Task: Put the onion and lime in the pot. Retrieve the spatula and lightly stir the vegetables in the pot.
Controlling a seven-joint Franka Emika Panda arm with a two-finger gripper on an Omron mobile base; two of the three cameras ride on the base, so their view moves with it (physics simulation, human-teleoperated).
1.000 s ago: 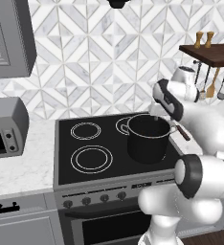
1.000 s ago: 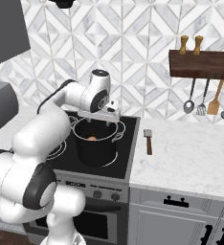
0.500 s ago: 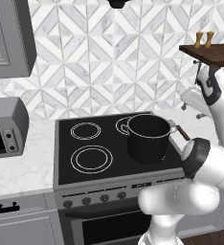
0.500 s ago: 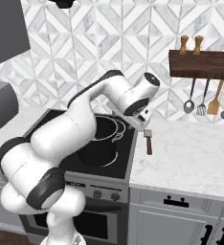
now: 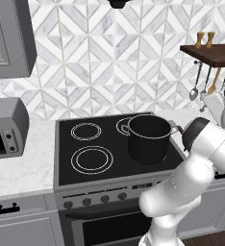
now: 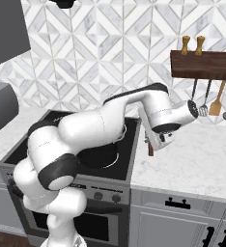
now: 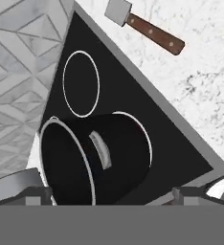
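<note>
The dark pot (image 5: 149, 138) stands on the stove's right front burner; in the hand view the pot (image 7: 102, 160) shows from the side, so its inside is hidden. The onion and lime are out of view. A spatula (image 7: 147, 26) with a grey blade and brown handle lies on the marble counter just right of the stove. In the right base view my gripper (image 6: 154, 143) hangs over the spatula's handle (image 6: 150, 150). In the hand view my gripper (image 7: 111, 198) is open, its tips wide apart with nothing between them.
A black stove top (image 5: 85, 158) carries several burner rings. A grey toaster oven (image 5: 6, 127) sits on the left counter. A wooden shelf (image 6: 206, 62) on the wall holds two mills, with utensils hanging below. Marble counter (image 6: 197, 161) stretches to the right.
My arm has swung from above the pot to the right, over the counter edge where the spatula lies. The gripper has stayed open and the pot has not moved.
</note>
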